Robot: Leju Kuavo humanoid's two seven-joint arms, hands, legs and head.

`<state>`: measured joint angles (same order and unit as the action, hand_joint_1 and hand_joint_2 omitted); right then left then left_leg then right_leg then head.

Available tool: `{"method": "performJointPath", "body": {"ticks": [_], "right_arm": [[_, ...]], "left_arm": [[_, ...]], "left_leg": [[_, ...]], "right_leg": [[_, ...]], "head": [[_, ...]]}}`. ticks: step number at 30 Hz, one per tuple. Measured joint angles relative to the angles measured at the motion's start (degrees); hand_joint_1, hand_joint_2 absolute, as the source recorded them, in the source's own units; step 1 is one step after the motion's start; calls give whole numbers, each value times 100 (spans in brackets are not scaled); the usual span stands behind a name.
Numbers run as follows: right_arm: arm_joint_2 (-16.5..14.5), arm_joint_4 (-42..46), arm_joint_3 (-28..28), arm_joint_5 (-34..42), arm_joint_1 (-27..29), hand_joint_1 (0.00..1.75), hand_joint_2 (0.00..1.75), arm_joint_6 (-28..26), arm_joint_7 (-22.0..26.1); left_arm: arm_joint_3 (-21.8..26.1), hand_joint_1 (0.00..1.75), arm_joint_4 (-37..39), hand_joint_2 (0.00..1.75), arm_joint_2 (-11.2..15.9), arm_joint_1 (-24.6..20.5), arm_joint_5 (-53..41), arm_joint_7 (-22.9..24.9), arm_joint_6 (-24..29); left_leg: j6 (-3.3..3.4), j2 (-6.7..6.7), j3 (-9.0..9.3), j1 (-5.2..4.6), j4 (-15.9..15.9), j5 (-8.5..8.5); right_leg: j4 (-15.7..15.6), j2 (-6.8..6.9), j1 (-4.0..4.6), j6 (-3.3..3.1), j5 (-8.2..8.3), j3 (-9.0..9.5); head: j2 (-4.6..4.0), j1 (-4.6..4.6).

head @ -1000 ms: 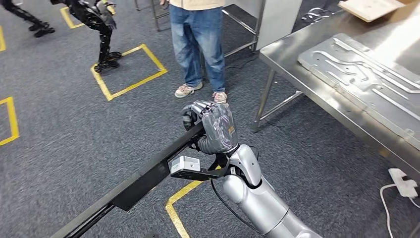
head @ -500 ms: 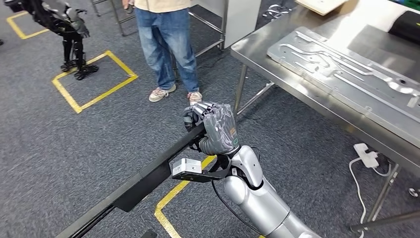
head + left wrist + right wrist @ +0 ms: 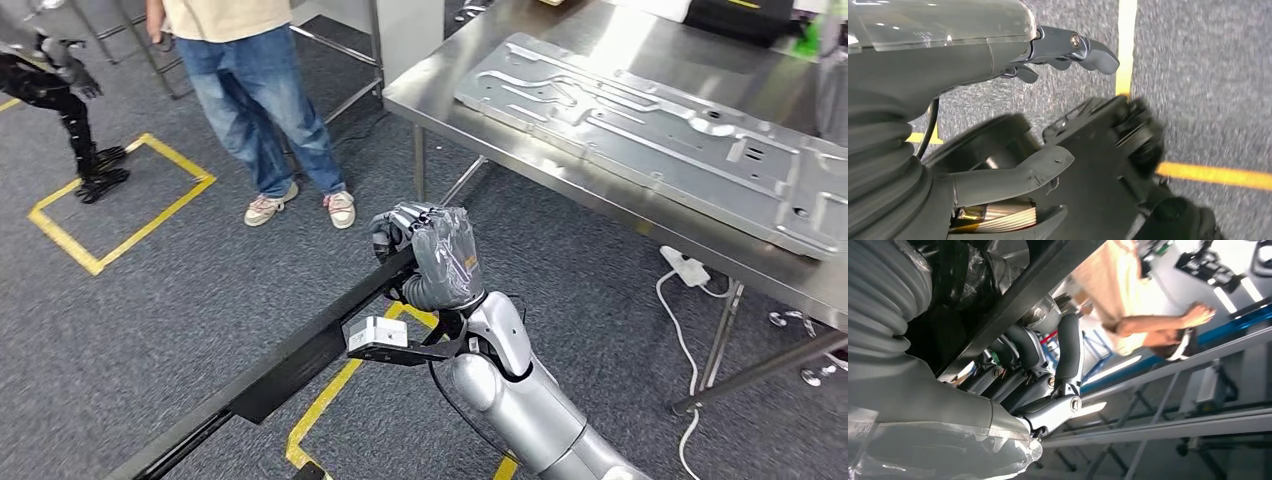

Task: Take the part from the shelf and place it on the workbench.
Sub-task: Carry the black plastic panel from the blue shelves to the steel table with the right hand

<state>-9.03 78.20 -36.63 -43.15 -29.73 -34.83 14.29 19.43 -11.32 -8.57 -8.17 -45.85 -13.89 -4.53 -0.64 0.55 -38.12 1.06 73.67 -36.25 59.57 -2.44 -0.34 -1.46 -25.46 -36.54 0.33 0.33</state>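
The right hand (image 3: 432, 262) sits near the middle of the head view, its fingers curled tight round the upper end of the part (image 3: 290, 362), a long black rail. In the right wrist view the fingers (image 3: 1068, 347) wrap across the dark bar (image 3: 1018, 302), so the hold looks firm. The left hand (image 3: 998, 75) hangs by the robot's side over grey carpet and yellow floor tape; its fingers (image 3: 1088, 50) are stretched apart and hold nothing.

From the right hand the rail runs down toward seven o'clock, its far end leaving the picture at the lower left. Its long axis therefore lies on a diagonal from seven to one o'clock.

The workbench (image 3: 440, 80), a steel table, stands at about one to two o'clock from the right hand, well apart from it and across a strip of carpet. Its near edge runs from eleven down toward four o'clock, so the rail points roughly across that edge instead of along it. I judge the carry to be under way and the placing not yet begun; the right arm is the nearer one to the bench.

On the bench lies a large stamped metal panel (image 3: 650, 130), taking up much of the near surface. A person in jeans (image 3: 262, 110) stands at eleven o'clock, beside the bench corner.
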Motion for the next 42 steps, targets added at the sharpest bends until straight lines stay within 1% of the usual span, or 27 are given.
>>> {"method": "performJointPath", "body": {"ticks": [1,2,4,6,8,9,11,13,15,16,17,18,20,22,23,24,25,26,28,30,31,32,34,35,37,40,42], "right_arm": [[0,-2,0,0,2,175,175,1,0],[0,-2,0,0,4,175,175,2,0],[-1,-2,0,0,2,175,175,4,-1],[-6,1,0,0,0,175,175,7,-1],[-6,4,1,0,3,175,175,7,0],[-3,5,2,0,8,175,175,7,0],[6,10,6,-1,5,175,175,5,0],[11,16,9,-2,4,175,175,5,1],[21,18,9,-2,16,175,175,7,1],[27,17,9,-2,22,175,175,7,1],[32,18,9,-2,24,175,175,8,1],[34,20,9,-2,23,175,175,8,0],[32,26,9,-2,15,175,175,7,0],[28,32,9,-2,9,175,175,7,0],[26,35,9,-5,8,175,175,4,0],[26,36,9,-15,8,175,175,2,0],[25,36,9,-26,5,175,175,-1,-1],[22,36,9,-38,0,175,175,-3,-4],[7,32,9,-50,-9,175,175,-2,-17],[-8,14,9,-54,-9,175,175,1,-31],[-11,-2,9,-55,-9,175,175,4,-37],[-11,-15,9,-55,-9,175,175,8,-40],[-20,-28,9,-51,-10,175,175,26,-44],[-25,-29,9,-42,-13,175,175,49,-47],[-34,-34,9,-19,-18,175,175,108,-55],[-37,-56,9,-9,-17,175,175,139,-59],[-37,-61,9,-9,-15,175,175,134,-59]], "left_arm": [[0,0,0,175,0,5,-2,1,-1],[0,0,0,175,0,4,-4,1,-2],[1,0,0,175,4,-4,-13,3,-2],[2,0,0,175,9,-14,-29,10,-1],[2,0,-1,175,8,-23,-43,14,6],[2,0,-1,175,6,-28,-46,14,8],[2,0,-1,175,-6,-32,-51,11,12],[2,0,0,175,-10,-20,-52,11,12],[2,0,1,175,-4,4,-53,14,12],[2,0,0,175,-1,7,-54,14,13],[2,0,0,175,0,2,-53,14,13],[2,0,-1,175,-1,-7,-53,14,13],[2,0,-1,175,-1,-18,-53,14,13],[2,0,-1,175,-1,-19,-54,14,13],[2,0,-1,175,-2,-21,-54,14,14],[2,0,-1,175,-2,-26,-55,15,15],[3,0,-1,175,-3,-31,-54,15,15],[4,0,-1,175,-3,-34,-49,18,14],[15,0,0,175,-2,-28,-26,42,-1],[41,0,1,175,-2,-9,19,75,-33],[60,0,1,175,-2,-1,46,84,-51],[79,0,1,175,-2,3,67,87,-70],[113,0,1,175,-2,-4,108,74,-104],[128,0,2,175,-2,-11,125,61,-123],[160,0,1,175,-1,-20,143,25,-165],[187,0,1,175,5,-21,118,-25,-196],[190,0,-1,175,4,-22,102,-40,-196]], "left_leg": [[12,-17,9,0,-82,139],[31,-58,108,1,-359,361],[75,-304,375,12,-1048,715],[102,-477,508,12,-1379,792],[132,-398,535,5,-1436,805],[164,-333,552,11,-1475,833],[236,-182,588,24,-1556,887],[276,-23,598,2,-1575,897],[287,144,591,-14,-1566,888],[286,224,589,-16,-1560,883],[279,296,589,-17,-1553,875],[266,360,594,-19,-1545,863],[220,462,605,-46,-1527,831],[162,556,618,-77,-1521,809],[134,608,628,-79,-1526,805],[104,603,633,-68,-1516,782],[76,514,619,-56,-1465,728],[53,372,564,-43,-1324,621],[26,83,304,-29,-748,297],[14,11,5,-27,-156,95],[13,2,-53,-28,-77,143],[17,-1,-10,-27,-218,299],[37,-17,256,-25,-863,694],[55,-34,382,-31,-1166,813],[102,-67,472,-47,-1417,863],[203,-61,472,-38,-1473,921],[249,-50,486,-18,-1509,953]], "right_leg": [[10,-87,3,0,0,2],[22,-171,4,2,-2,5],[48,-317,-1,17,1,-9],[55,-439,-16,72,29,-59],[26,-562,-26,157,81,-95],[29,-536,-21,188,78,-107],[288,-241,7,234,-98,-229],[940,107,0,265,-453,-528],[1461,202,-25,293,-632,-762],[1452,226,-35,300,-576,-740],[1229,264,-41,299,-435,-602],[858,347,-41,288,-259,-380],[189,591,10,240,-71,1],[-14,657,64,192,-71,89],[-23,581,64,163,-54,77],[-42,528,54,135,-40,77],[-65,479,41,103,-23,83],[-89,435,22,72,-7,92],[-106,351,16,34,7,102],[-96,265,31,14,6,101],[-87,225,36,11,4,101],[-75,190,36,11,0,103],[-46,135,33,26,-14,102],[-24,113,38,43,-21,89],[-4,87,49,94,-11,55],[1,82,41,172,-7,28],[23,87,37,192,-35,18]], "head": [[0,0],[0,-1],[0,1],[0,1],[0,1],[0,3],[0,15],[0,25],[0,24],[0,25],[0,24],[0,25],[0,25],[0,22],[0,22],[0,22],[0,22],[0,21],[0,19],[0,19],[0,18],[0,18],[0,18],[0,19],[0,19],[0,18],[0,17]]}}
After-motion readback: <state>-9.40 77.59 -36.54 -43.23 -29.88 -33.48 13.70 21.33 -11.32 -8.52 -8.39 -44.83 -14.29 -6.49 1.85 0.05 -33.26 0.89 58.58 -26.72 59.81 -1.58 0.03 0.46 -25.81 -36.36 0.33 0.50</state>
